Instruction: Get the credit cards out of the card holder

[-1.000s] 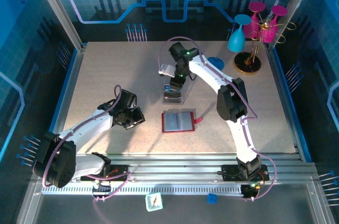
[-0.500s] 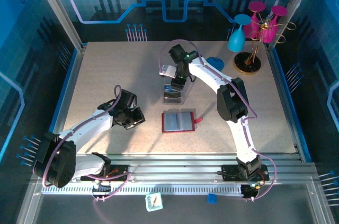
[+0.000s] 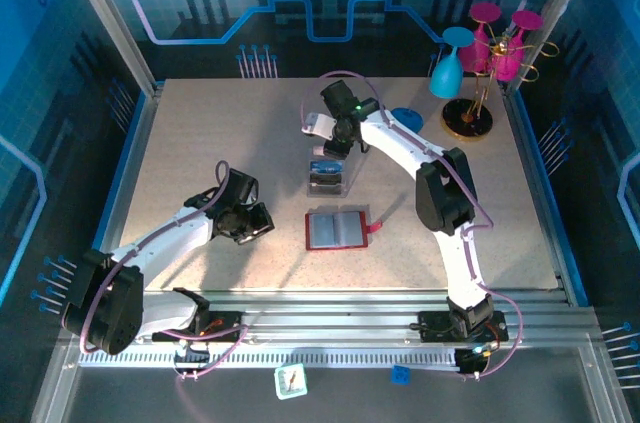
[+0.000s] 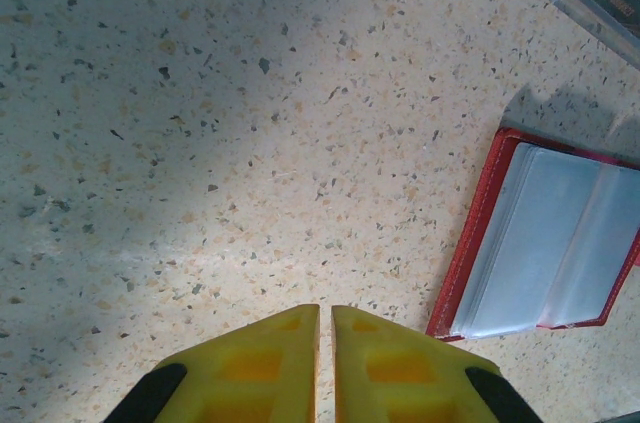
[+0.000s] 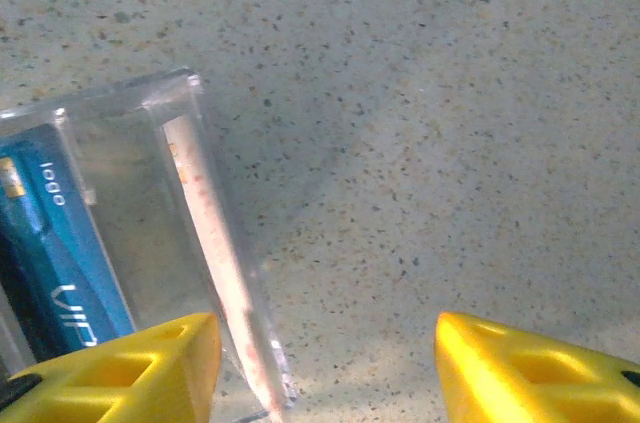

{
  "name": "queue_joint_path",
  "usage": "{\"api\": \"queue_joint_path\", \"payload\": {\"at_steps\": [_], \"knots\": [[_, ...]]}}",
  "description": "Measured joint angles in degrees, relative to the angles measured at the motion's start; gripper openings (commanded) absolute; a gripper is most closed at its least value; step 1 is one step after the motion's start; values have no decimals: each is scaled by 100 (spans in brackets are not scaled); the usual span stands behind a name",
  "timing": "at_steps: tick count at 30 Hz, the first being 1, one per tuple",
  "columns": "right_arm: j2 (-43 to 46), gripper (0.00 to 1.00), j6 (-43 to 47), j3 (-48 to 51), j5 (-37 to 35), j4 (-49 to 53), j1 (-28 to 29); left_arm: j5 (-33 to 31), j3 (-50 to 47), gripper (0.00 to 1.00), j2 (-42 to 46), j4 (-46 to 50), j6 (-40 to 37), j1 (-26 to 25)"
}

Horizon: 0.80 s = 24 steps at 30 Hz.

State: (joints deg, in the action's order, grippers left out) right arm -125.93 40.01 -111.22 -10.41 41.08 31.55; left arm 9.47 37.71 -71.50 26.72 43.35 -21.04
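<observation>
Status from where I'm standing:

- Right gripper (image 5: 327, 353): jaws roughly half open, nothing between them but the clear box's edge and bare table (image 3: 200, 143). It hangs over the far end of the clear box (image 3: 327, 176). In the wrist view one yellow finger (image 5: 120, 363) sits over the box's corner and the other is out over open table. Can't tell if that finger touches the box wall.
- Clear box: mid-table, a bit toward the far edge. A blue card (image 5: 60, 243) with white lettering stands on edge inside it, against something dark. That dark thing is too cropped to call.
- Card holder (image 3: 337, 230): lying open and flat near the centre of the table, on the near-edge side of the box, close to it but apart. Red border, pale grey-blue pockets facing up, red tab (image 3: 376, 227) sticking out toward the right edge. Neither claw touches it.
- Left gripper (image 4: 326, 318): pinched closed, only a hairline gap between the yellow fingers, gripping nothing. It's low over the table on the left-edge side of the card holder, near it, not touching.
- Far right corner: a gold-based stand (image 3: 467, 118) with pink glasses, a blue goblet (image 3: 450, 63) beside it.
</observation>
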Motion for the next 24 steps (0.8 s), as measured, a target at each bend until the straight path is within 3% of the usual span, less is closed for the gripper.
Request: {"api": "queue_joint_path", "payload": {"at_steps": [24], "knots": [[66,60,-105,66,-264,-378,-7,0,0,12,0,2,2,0]]}}
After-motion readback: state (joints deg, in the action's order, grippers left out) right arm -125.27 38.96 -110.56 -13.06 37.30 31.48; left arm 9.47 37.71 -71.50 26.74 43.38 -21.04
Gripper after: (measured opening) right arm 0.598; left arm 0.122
